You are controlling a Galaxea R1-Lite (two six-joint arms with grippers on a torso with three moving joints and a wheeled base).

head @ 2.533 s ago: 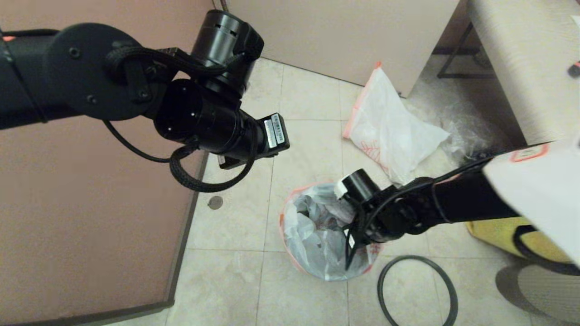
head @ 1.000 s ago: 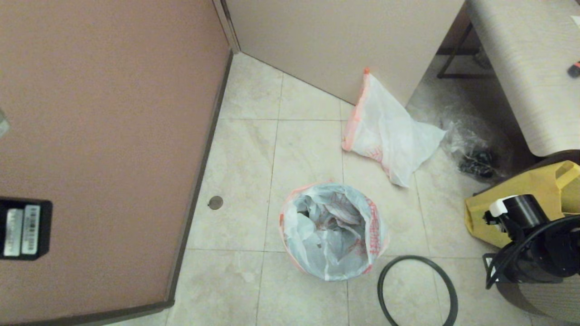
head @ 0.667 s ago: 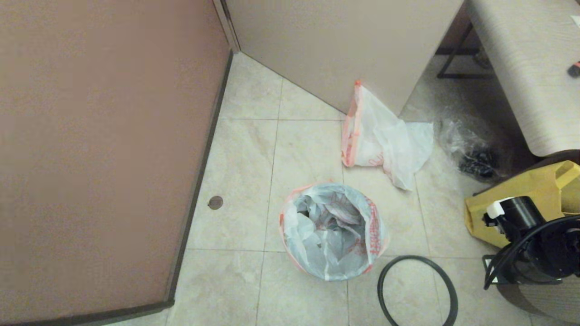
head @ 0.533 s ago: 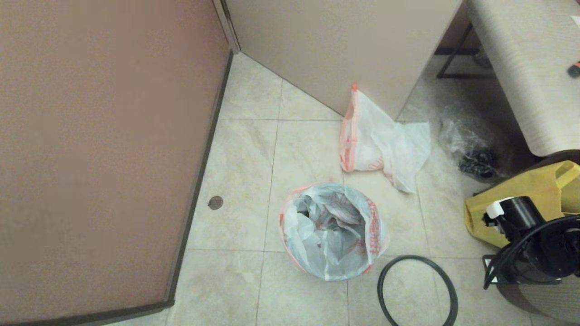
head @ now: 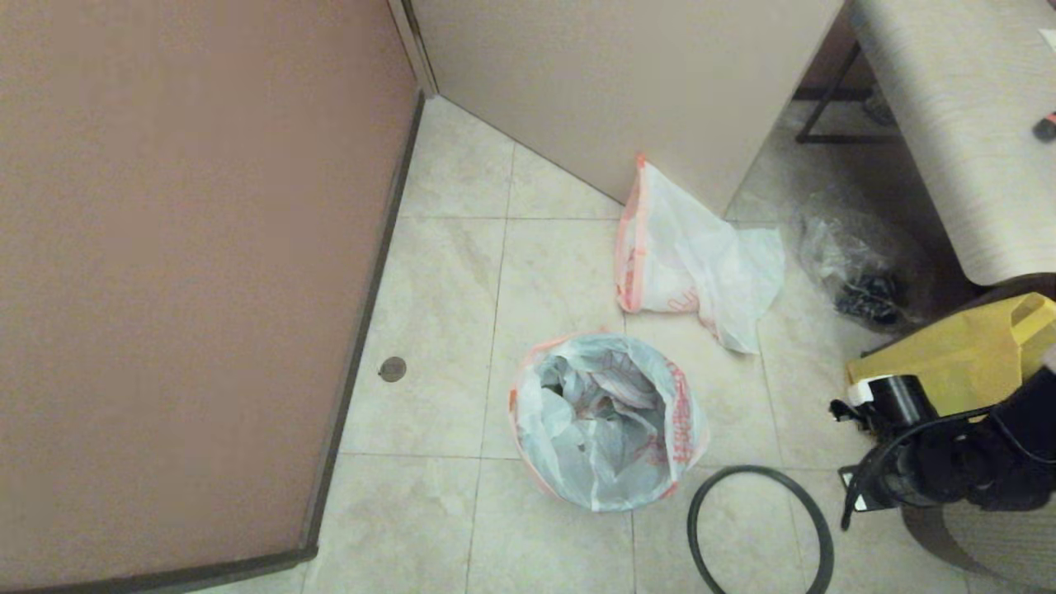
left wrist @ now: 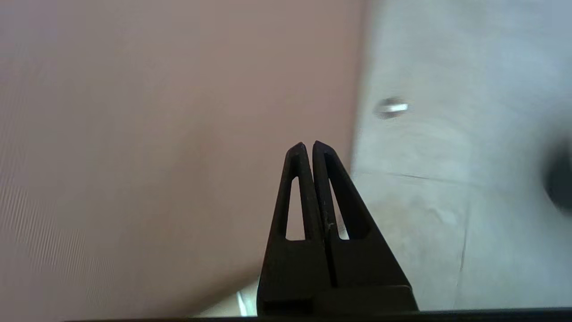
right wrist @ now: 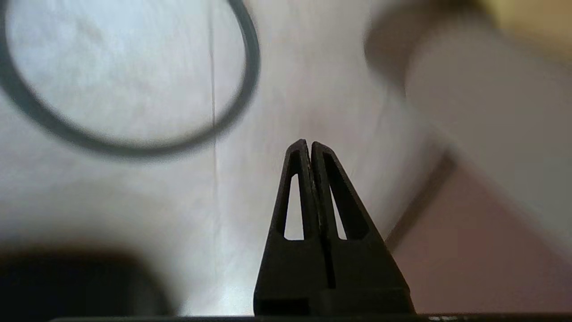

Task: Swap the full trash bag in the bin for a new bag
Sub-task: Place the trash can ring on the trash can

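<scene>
With both my arms drawn back, left gripper (left wrist: 308,145) and right gripper (right wrist: 308,143) pressed closed and empty, a white bag (head: 606,421) lined the bin, another bag (head: 693,264) had slumped beyond it, and the rim ring (head: 759,532) lay unfitted.

The right arm (head: 932,462) sits low at the right edge, its claw hidden from sight; the dark ring (head: 759,532) lies on the floor just to its left; further left stands the bin (head: 606,421), lined with a white bag (head: 577,437); beyond that lies another white bag (head: 693,260); a yellow tote (head: 965,363) sits just behind the arm; a clear bag (head: 858,264) lies beyond the tote.
</scene>
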